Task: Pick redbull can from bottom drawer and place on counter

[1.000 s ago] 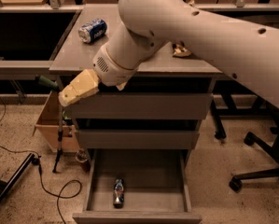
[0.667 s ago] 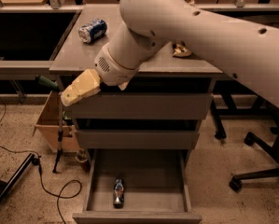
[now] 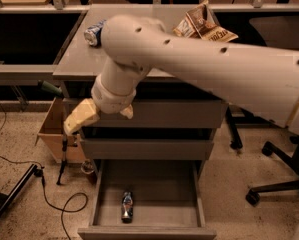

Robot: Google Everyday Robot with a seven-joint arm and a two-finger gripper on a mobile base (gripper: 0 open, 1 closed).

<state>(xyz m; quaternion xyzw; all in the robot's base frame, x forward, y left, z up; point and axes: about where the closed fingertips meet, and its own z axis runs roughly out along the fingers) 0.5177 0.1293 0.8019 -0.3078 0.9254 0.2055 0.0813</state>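
The redbull can [image 3: 127, 206] lies on its side on the floor of the open bottom drawer [image 3: 164, 189], left of the middle and near the front. The grey counter [image 3: 81, 59] tops the cabinet above. My gripper [image 3: 83, 116] hangs in front of the upper drawer fronts, at the cabinet's left edge. It is well above the can and holds nothing. My big white arm crosses the view from the right and hides much of the counter.
A dark-blue soda can [image 3: 94, 34] lies at the counter's back left. A crumpled snack bag [image 3: 204, 24] is at its back right. A cardboard box [image 3: 53, 131] stands left of the cabinet. Cables [image 3: 59, 204] run over the floor. An office chair base [image 3: 279, 181] is at the right.
My gripper has dropped from counter-edge height down in front of the upper drawer fronts. The arm now covers less of the counter's back. The can has not moved.
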